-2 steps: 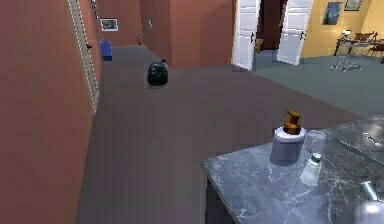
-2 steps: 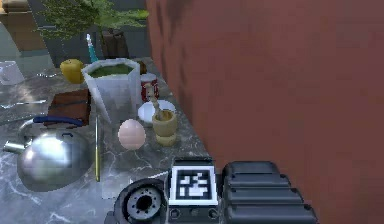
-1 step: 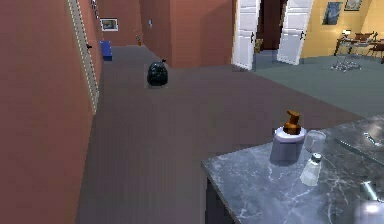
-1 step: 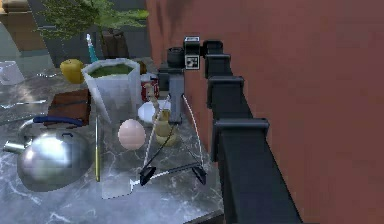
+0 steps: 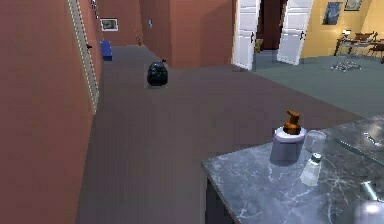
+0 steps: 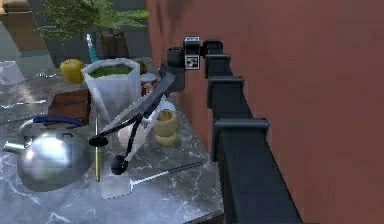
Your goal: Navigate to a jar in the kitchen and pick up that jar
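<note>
Forward view: marble counter (image 5: 250, 185) at lower right carries a pump bottle (image 5: 289, 140), glass (image 5: 317, 140) and shaker (image 5: 312, 170); no legible writing.

Arm side view: arm (image 6: 235, 140) runs along the red wall (image 6: 320, 90). The gripper (image 6: 135, 110) is amid clutter, so I can't tell whether it holds anything. The likely jar (image 6: 165, 126), pale and squat, stands on the counter just beside the gripper. Risk: knocking the kettle (image 6: 48, 158), white container (image 6: 112, 85) or utensils (image 6: 98, 160), or grabbing the wrong item. Marker squares (image 6: 192, 52) bear black marks, no text.
</note>
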{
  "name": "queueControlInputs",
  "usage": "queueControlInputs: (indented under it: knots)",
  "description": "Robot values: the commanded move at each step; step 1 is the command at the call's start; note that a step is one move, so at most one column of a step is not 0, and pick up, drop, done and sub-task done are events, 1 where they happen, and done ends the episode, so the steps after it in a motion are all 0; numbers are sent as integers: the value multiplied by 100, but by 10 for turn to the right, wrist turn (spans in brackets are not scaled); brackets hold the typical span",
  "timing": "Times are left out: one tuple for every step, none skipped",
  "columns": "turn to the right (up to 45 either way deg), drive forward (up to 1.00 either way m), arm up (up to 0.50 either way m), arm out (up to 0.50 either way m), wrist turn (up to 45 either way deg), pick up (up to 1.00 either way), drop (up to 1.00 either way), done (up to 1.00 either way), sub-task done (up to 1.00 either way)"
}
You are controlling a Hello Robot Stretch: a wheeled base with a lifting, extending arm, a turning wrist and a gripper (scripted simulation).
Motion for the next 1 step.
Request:
queueControlInputs:
  knots:
    - [0, 0, 0, 0, 450, 0, 0, 0, 0]
